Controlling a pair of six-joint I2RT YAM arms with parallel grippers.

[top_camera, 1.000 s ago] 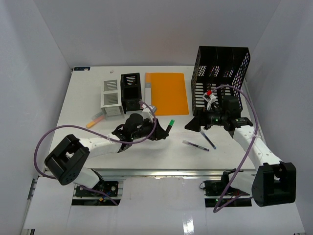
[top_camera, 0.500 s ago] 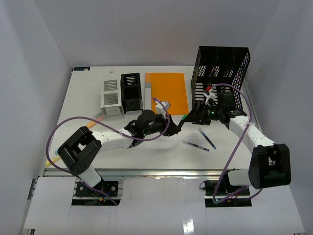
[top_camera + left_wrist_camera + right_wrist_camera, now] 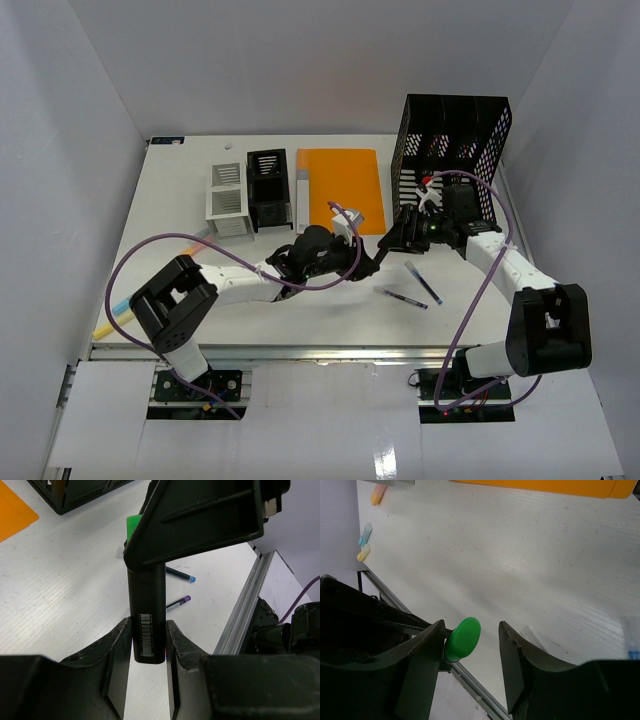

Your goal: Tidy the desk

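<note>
My left gripper (image 3: 352, 263) is shut on the lower end of a black marker (image 3: 147, 605) with a barcode label and holds it above the white desk (image 3: 170, 215). The marker's green cap (image 3: 464, 638) points toward my right gripper (image 3: 393, 240). My right gripper (image 3: 470, 630) is open, its jaws standing on either side of the cap, and the cap lies against one finger. In the left wrist view (image 3: 148, 630) the right gripper's black body (image 3: 200, 520) covers the marker's top, and only a bit of the green cap (image 3: 132, 527) shows.
Two pens lie on the desk under the grippers, one purple-tipped (image 3: 400, 297) and one blue-tipped (image 3: 424, 283). A black mesh basket (image 3: 452, 150) stands at the back right. An orange folder (image 3: 342, 188), a white box (image 3: 228, 200) and a black box (image 3: 267, 188) sit behind. Highlighters (image 3: 193, 246) lie at the left.
My left arm has carried the marker to the right and lifted it. My right gripper has turned to meet it, so the green cap now sits between its open jaws.
</note>
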